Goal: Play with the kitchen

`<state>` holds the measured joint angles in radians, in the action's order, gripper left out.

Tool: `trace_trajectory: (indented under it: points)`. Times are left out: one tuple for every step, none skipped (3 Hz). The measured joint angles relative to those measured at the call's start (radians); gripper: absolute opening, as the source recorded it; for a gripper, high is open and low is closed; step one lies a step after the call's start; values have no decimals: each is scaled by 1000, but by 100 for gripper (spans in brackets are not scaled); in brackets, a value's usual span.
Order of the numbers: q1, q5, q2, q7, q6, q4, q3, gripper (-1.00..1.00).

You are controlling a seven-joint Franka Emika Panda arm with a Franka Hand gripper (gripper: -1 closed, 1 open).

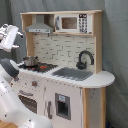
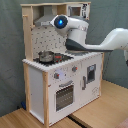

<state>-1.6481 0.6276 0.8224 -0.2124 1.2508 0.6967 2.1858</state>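
Kitchen (image 1: 65,75) upright; pot (image 2: 46,56) on stovetop (image 2: 56,59); sink in view; fingers' state perhaps untellable.

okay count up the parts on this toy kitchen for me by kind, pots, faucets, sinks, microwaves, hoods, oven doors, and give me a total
Pots: 1, the metal pot on the stovetop
Faucets: 1, black faucet
Sinks: 1, grey sink
Microwaves: 1, microwave up top
Hoods: 1, grey hood
Oven doors: 1, windowed oven door
Total: 6
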Motion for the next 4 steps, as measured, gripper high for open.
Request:
trace_trajectory:
  points:
    - [14,87,35,-49,11,0,0,100]
    - [21,175,66,-111,44,0,0,100]
    - [20,239,79,-172,94,1,0,100]
    - [19,273,104,-231,169,6,0,100]
